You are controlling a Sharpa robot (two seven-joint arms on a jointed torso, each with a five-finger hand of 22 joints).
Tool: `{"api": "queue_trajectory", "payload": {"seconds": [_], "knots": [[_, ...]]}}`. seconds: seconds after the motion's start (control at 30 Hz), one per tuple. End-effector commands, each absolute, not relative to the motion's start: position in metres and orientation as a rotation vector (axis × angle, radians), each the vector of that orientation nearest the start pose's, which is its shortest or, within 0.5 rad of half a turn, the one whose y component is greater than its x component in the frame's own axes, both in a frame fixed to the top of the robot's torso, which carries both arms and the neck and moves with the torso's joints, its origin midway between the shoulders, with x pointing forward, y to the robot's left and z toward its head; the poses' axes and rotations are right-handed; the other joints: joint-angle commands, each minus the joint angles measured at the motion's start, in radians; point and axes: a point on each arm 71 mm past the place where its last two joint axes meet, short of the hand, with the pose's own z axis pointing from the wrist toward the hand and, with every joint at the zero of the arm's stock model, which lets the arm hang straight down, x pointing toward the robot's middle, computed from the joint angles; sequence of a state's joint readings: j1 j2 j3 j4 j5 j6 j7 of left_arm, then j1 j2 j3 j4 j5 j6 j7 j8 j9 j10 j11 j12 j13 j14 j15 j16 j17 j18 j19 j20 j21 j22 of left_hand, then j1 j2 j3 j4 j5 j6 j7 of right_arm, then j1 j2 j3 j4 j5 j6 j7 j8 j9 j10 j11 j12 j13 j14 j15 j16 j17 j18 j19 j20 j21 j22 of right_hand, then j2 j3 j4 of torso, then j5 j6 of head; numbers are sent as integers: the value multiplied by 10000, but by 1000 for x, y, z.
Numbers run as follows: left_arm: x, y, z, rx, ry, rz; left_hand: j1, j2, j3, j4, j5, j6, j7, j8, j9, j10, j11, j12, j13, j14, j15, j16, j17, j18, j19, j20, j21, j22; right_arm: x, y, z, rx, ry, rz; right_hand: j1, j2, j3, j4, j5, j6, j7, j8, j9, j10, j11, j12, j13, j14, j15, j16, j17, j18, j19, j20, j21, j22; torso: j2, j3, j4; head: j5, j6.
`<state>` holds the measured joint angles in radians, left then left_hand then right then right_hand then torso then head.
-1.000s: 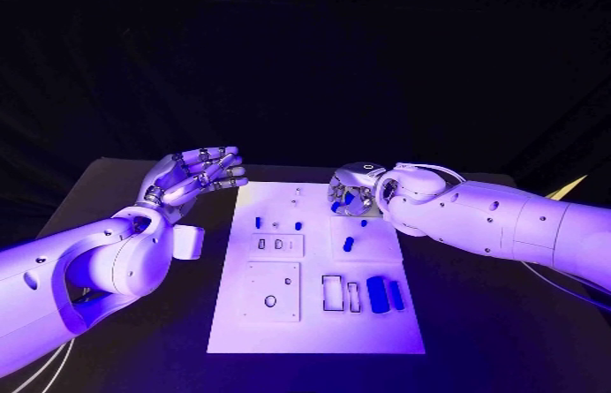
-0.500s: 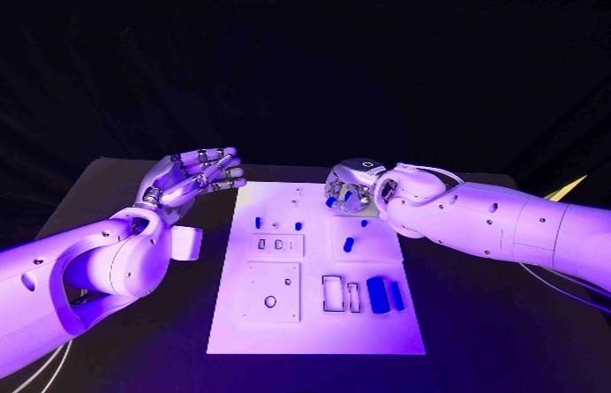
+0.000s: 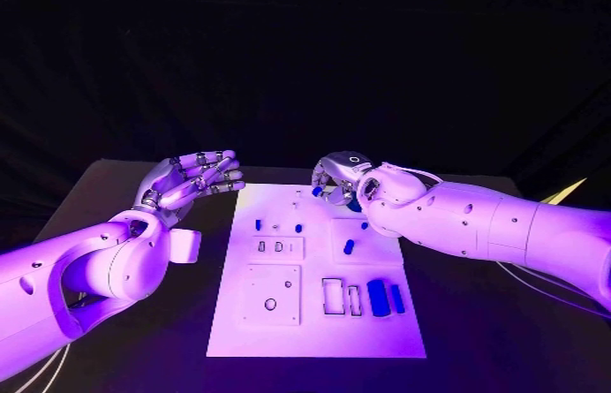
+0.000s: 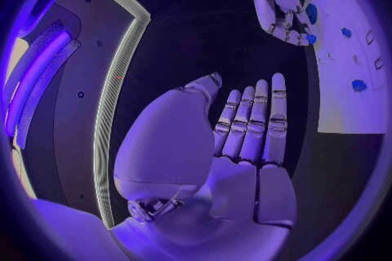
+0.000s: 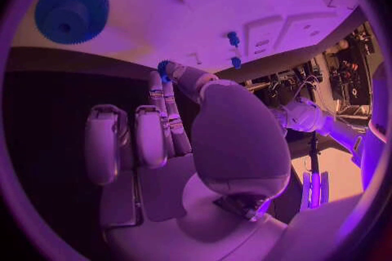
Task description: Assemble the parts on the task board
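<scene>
**Right hand carries a small blue part over the far end of the board**

While you watch the right hand (image 3: pixel 342 179), note that it hangs above the far edge of the task board (image 3: pixel 319 274), and its fingertips pinch a small blue part (image 5: pixel 163 69); the other fingers are curled beside it. The held part points down toward the board surface, but I cannot tell its long axis exactly, it is too small between the fingers. A blue gear (image 5: pixel 72 10) sits on the board near this hand, on the far side.

The left hand (image 3: pixel 193 177) hovers just beside the board's far left corner, off the white plate, with fingers straight and close together, holding nothing.

Toward the near end of the board lie two long blue parts (image 3: pixel 378 294), their long axis running from near edge to far edge.

I judge that the right hand is the nearer one for the next insertion, because it is already over the board.
</scene>
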<state>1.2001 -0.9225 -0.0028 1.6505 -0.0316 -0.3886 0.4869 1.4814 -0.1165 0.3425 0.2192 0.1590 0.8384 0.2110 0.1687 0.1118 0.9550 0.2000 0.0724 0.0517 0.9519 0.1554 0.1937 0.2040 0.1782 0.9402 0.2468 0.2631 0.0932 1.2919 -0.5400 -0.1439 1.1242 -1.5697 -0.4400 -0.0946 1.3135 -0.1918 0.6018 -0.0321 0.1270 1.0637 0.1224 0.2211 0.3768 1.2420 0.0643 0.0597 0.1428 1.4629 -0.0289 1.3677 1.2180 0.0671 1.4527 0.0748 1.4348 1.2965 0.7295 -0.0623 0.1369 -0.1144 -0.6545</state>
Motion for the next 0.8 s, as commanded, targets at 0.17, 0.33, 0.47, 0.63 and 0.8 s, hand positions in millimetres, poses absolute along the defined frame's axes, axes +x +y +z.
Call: {"api": "queue_trajectory", "payload": {"seconds": [0.17, 0.33, 0.47, 0.63, 0.8], "knots": [[471, 212, -146, -10190, 12839, -16026, -101, -213, 252, -113, 65, 21, 319, 127, 161, 128, -47, -85, 135, -63, -49, 86, 152, 35, 128, -38, 187, 172, 563, -146, -178, -2840, 14592, 4501, 92, 494, 457, -208, 103, 148, -41, 704, 674, 620, -185, 319, 555, 474, -24, 159, 45, -338, 558, -30, 243, 1336, 18, -19, 55, -12, 7], [472, 211, -146, -10177, 12848, -16057, -101, -213, 252, -113, 65, 21, 319, 127, 161, 128, -47, -85, 135, -63, -49, 86, 152, 35, 128, -38, 187, 172, 566, -137, -178, -2861, 14561, 4487, 72, 491, 458, -209, 101, 138, -40, 714, 697, 614, -183, 311, 566, 470, -23, 151, 25, -339, 558, -29, 249, 1343, 16, -21, 60, -6, 19], [472, 210, -145, -10166, 12854, -16079, -101, -213, 252, -113, 65, 21, 319, 127, 161, 128, -47, -85, 135, -63, -49, 86, 152, 35, 128, -38, 187, 172, 568, -133, -179, -2888, 14587, 4480, 72, 491, 458, -209, 101, 138, -40, 714, 697, 614, -183, 311, 566, 470, -23, 151, 25, -339, 558, -29, 249, 1343, 25, -21, 65, 14, 14], [472, 209, -144, -10132, 12832, -16092, -101, -213, 252, -113, 65, 21, 319, 127, 161, 128, -47, -85, 135, -63, -49, 86, 152, 35, 128, -38, 187, 172, 569, -130, -180, -2902, 14622, 4494, 72, 491, 458, -209, 101, 138, -40, 714, 697, 614, -183, 311, 566, 470, -23, 151, 25, -339, 558, -29, 249, 1343, 35, -21, 69, 36, -19], [473, 209, -139, -10053, 12772, -16116, -92, -213, 264, -129, 66, 18, 315, 126, 160, 121, -49, -86, 135, -69, -49, 81, 162, 34, 129, -40, 195, 175, 569, -128, -180, -2928, 14625, 4524, 58, 490, 462, -212, 101, 125, -40, 721, 717, 605, -183, 302, 575, 470, -22, 155, 26, -341, 561, -29, 258, 1354, 93, -27, 57, 92, -30]]}}
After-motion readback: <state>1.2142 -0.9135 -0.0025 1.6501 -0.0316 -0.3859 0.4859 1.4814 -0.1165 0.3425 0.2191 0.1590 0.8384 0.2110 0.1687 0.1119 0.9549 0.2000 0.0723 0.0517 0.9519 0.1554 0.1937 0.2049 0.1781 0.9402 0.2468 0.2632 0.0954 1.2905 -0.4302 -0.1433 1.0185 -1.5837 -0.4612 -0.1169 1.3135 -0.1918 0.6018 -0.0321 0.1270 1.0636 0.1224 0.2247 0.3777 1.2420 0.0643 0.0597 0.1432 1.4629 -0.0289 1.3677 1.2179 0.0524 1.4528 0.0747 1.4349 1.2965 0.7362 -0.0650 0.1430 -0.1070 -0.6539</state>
